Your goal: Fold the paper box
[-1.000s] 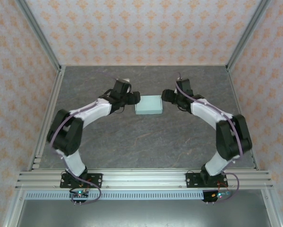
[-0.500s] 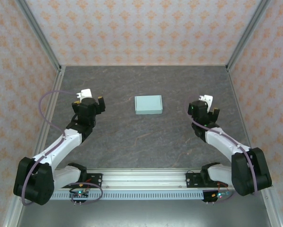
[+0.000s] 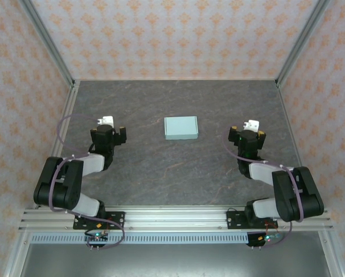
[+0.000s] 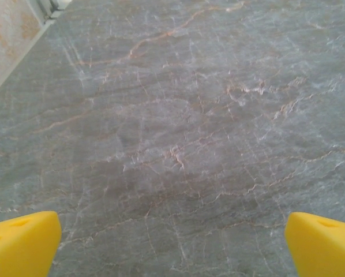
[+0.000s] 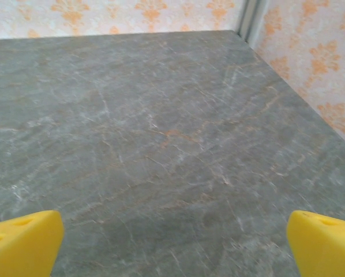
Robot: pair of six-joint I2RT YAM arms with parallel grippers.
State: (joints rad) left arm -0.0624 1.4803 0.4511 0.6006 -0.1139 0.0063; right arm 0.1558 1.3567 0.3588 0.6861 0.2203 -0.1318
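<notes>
The paper box (image 3: 181, 127) lies flat on the grey stone table as a small closed mint-green rectangle, at the middle of the table. My left gripper (image 3: 108, 131) sits well to its left, pulled back toward the near side, open and empty. My right gripper (image 3: 249, 134) mirrors it on the right, also open and empty. In the left wrist view the yellow fingertips (image 4: 22, 242) stand far apart over bare table, with my left gripper (image 4: 178, 245) holding nothing. In the right wrist view my right gripper (image 5: 175, 245) is the same, its yellow fingertips (image 5: 322, 242) wide apart.
The table (image 3: 178, 173) is walled by patterned panels with aluminium posts at the back corners (image 3: 285, 57). An aluminium rail (image 3: 172, 218) carrying both arm bases runs along the near edge. A wall corner (image 5: 250, 17) stands ahead of the right gripper.
Both arms have drawn back from the box's sides toward the near edge and folded up. Both grippers have opened wide. The box stays where it was.
</notes>
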